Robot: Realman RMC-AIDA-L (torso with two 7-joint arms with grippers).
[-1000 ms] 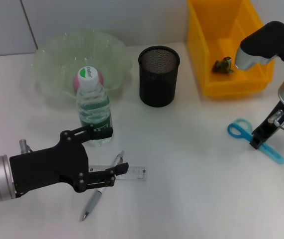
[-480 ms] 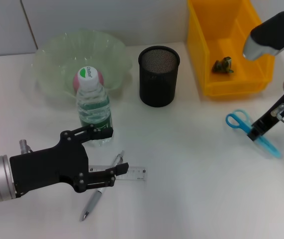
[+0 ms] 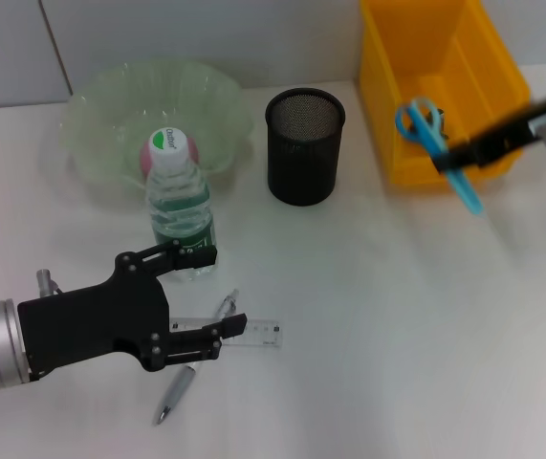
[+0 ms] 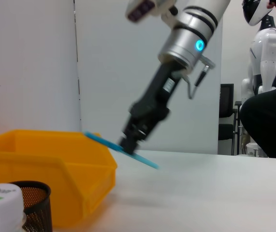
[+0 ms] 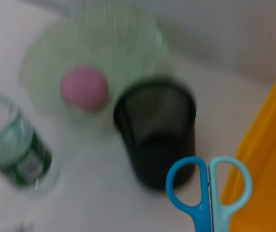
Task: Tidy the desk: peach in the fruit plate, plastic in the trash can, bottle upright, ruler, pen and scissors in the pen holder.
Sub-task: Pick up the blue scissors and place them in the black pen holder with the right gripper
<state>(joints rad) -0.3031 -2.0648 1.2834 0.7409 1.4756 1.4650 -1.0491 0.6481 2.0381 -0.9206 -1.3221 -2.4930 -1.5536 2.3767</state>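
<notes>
A white desk (image 3: 368, 316) carries everything. At its back right corner stands the yellow trash can (image 3: 440, 86), with a green fruit plate (image 3: 110, 124) at the back left holding the pink peach (image 5: 84, 88). The black mesh pen holder (image 3: 305, 145) stands between them, and the bottle (image 3: 179, 203) is upright just in front of the plate. The left gripper (image 3: 201, 296) hovers with its fingers spread apart near the front left edge, above the clear ruler (image 3: 253, 332) and the pen (image 3: 191, 368). The right gripper (image 3: 454, 158) is clamped on the blue scissors (image 3: 435, 139), held in the air over the trash can's front wall, handles toward the pen holder.
</notes>
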